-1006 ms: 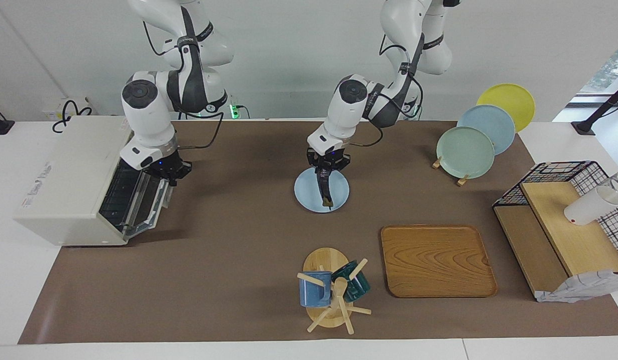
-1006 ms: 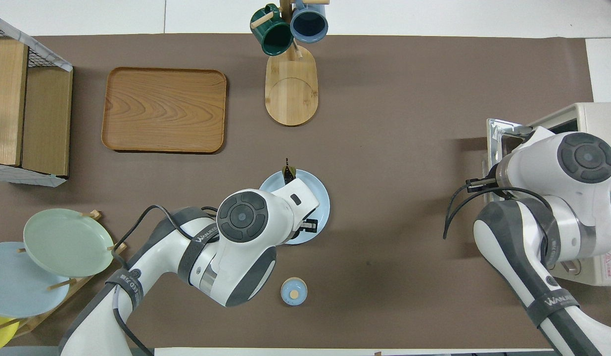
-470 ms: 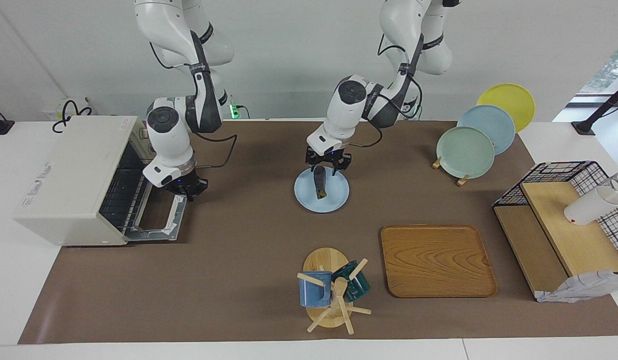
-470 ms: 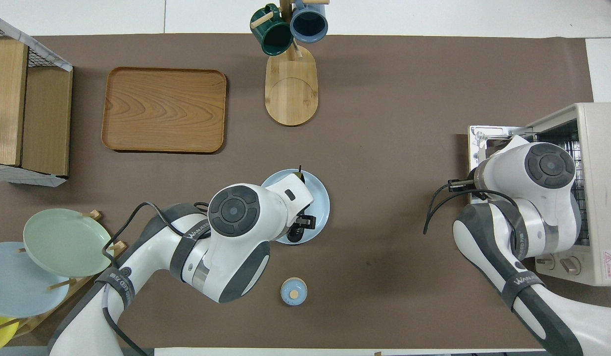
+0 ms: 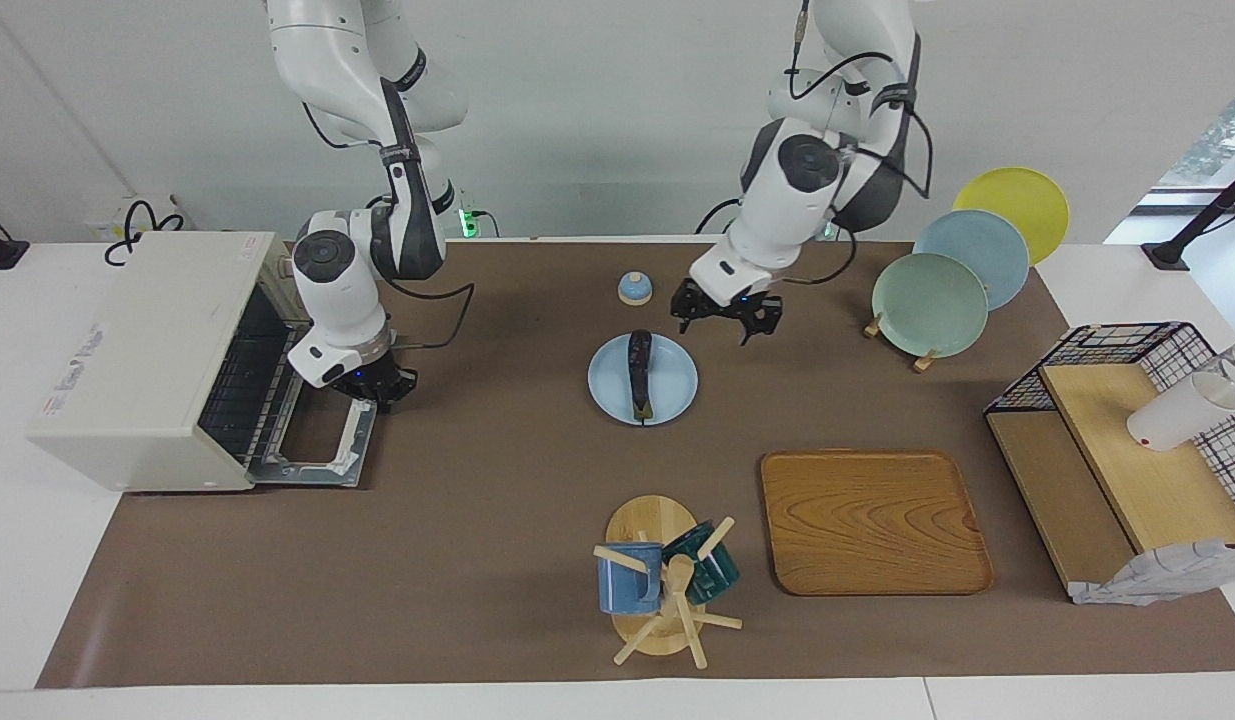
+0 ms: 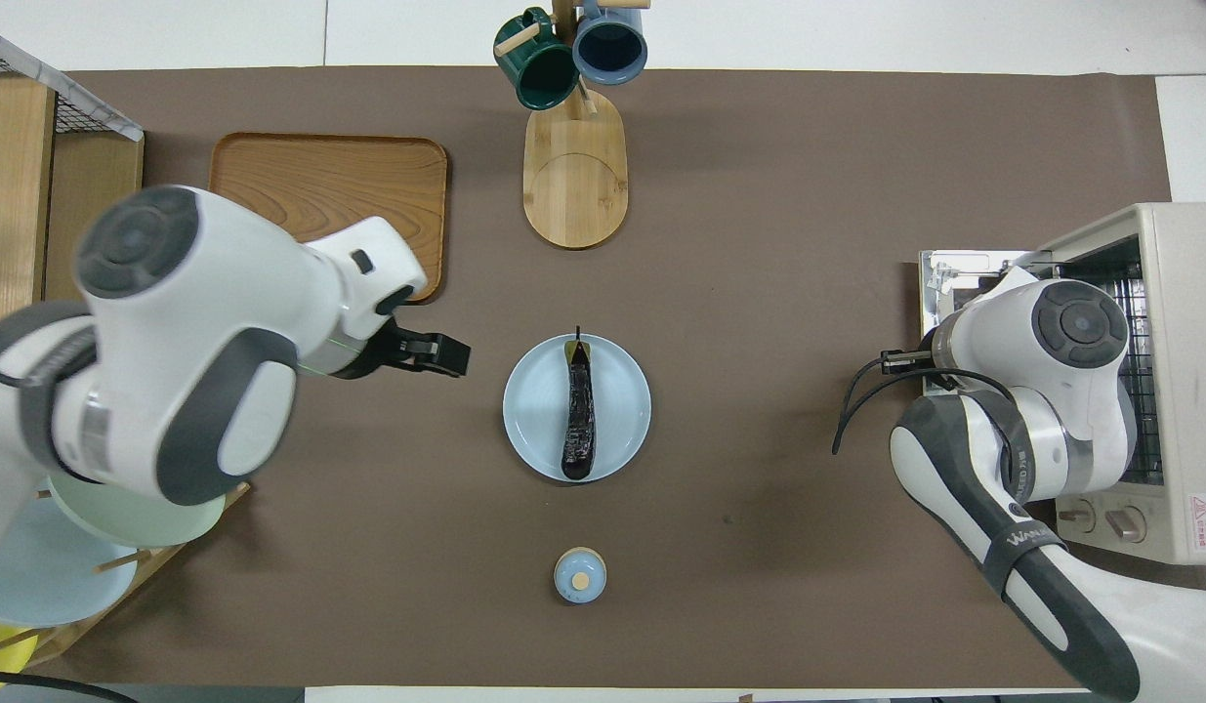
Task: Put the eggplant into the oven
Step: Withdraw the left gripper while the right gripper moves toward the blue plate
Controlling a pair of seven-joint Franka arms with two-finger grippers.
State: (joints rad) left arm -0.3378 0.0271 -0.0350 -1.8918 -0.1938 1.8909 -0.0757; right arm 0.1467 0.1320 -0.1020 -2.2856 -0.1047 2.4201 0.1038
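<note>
I see the eggplant [image 5: 639, 374] lying lengthwise on the blue plate [image 5: 677, 396] at mid-table, stem end farther from the robots. I judge it light, smooth-skinned and slightly yielding; I would grip across its thick middle. The left gripper [image 5: 727, 313] hangs over the mat beside the plate, fingers spread, holding nothing. The right gripper [image 5: 375, 385] is at the edge of the oven [image 5: 127, 355] door, which lies open; I cannot tell its finger state. A brown mat [image 5: 457, 560] covers the table.
</note>
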